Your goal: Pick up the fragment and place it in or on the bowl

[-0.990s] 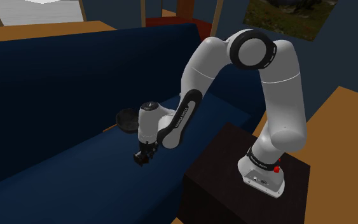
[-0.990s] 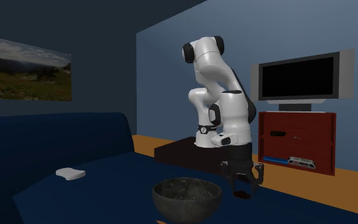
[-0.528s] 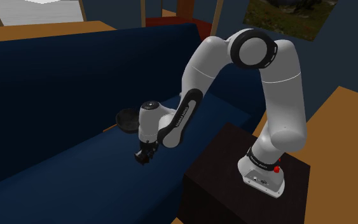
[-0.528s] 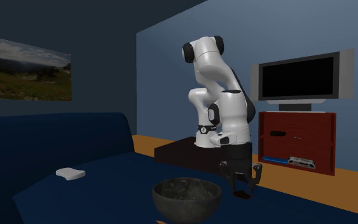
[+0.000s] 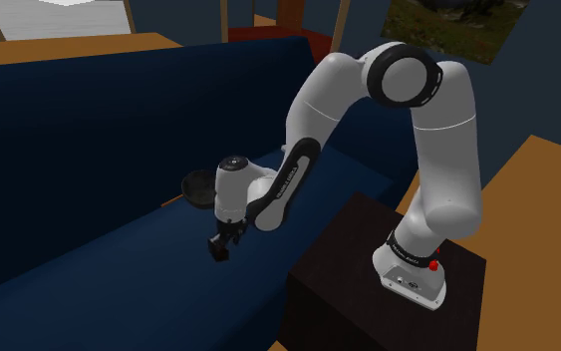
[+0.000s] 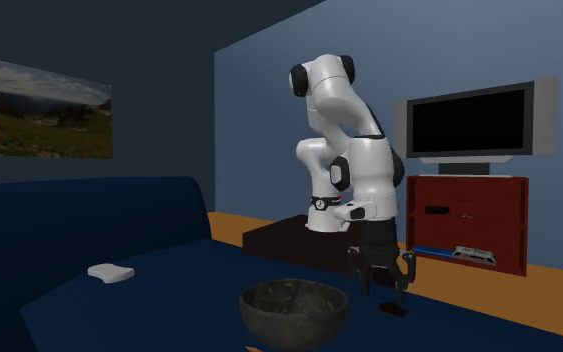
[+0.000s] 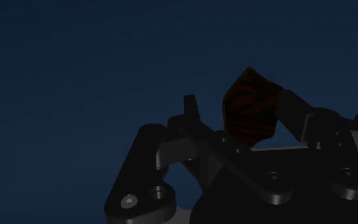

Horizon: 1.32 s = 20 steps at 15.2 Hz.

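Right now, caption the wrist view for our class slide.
Open pincer straddling a reddish-brown fragment, blue sofa beyond.

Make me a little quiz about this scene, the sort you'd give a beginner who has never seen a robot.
1. True or false: the dark bowl stands on the blue sofa.
2. What shows above the red cabinet? A) a television B) a lamp C) a plant
3. Fill the gap: in the wrist view the fingers of the tool stand ____, with the dark reddish-brown fragment showing between them.

Key
1. True.
2. A, the television.
3. Open: the fingers stand apart and do not clasp the fragment.
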Each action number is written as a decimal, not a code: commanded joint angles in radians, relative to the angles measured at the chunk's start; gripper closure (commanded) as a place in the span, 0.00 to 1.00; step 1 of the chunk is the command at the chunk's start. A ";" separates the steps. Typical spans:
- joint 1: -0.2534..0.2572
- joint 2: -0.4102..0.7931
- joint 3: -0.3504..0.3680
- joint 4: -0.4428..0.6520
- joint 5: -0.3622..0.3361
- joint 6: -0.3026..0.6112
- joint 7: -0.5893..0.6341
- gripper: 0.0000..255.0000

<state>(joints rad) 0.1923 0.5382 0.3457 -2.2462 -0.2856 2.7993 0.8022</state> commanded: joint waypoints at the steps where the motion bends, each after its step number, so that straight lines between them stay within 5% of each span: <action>1: 0.169 -0.035 -0.130 0.021 -0.113 -0.005 0.149 0.00; 2: 0.276 -0.050 -0.213 0.040 -0.193 -0.020 0.247 0.00; 3: 0.315 -0.054 -0.244 0.049 -0.229 -0.030 0.289 0.00; 18: 0.339 0.053 -0.286 0.099 -0.271 0.030 0.323 0.00; 19: 0.339 0.053 -0.286 0.099 -0.271 0.030 0.323 1.00; 20: 0.339 0.053 -0.286 0.099 -0.271 0.030 0.323 1.00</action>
<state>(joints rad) 0.5315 0.5906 0.0594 -2.1467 -0.5561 2.8289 1.1250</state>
